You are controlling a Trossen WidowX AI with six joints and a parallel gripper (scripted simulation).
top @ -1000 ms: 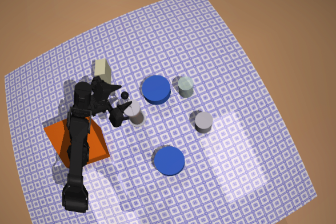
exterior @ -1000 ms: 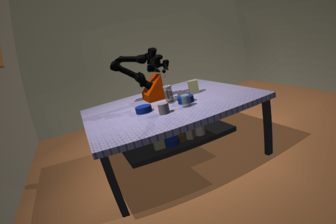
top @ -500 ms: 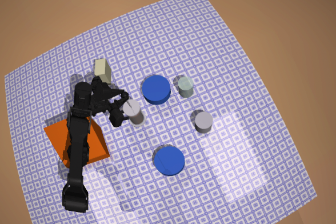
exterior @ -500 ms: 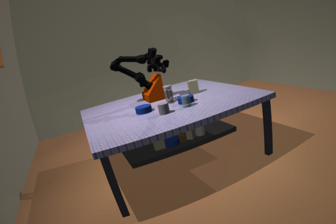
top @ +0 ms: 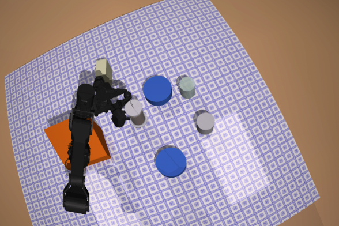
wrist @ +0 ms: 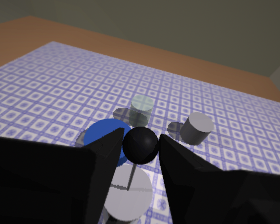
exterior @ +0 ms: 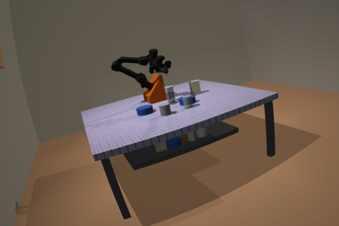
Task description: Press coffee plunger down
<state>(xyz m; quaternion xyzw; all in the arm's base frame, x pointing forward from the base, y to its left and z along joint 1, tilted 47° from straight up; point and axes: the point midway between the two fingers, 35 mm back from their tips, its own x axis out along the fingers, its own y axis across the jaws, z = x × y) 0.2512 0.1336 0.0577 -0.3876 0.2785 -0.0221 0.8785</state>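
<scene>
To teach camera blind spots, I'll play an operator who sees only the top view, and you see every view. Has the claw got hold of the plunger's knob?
Observer: Yes. In the wrist view the claw is closed on the black knob, with a finger against each side.
Operator: Is the plunger pushed down?
Observer: No. In the exterior view the thin rod rises high above the coffee press to the claw.
Operator: Is the press tipping?
Observer: The exterior view shows it standing upright on the table.
</scene>
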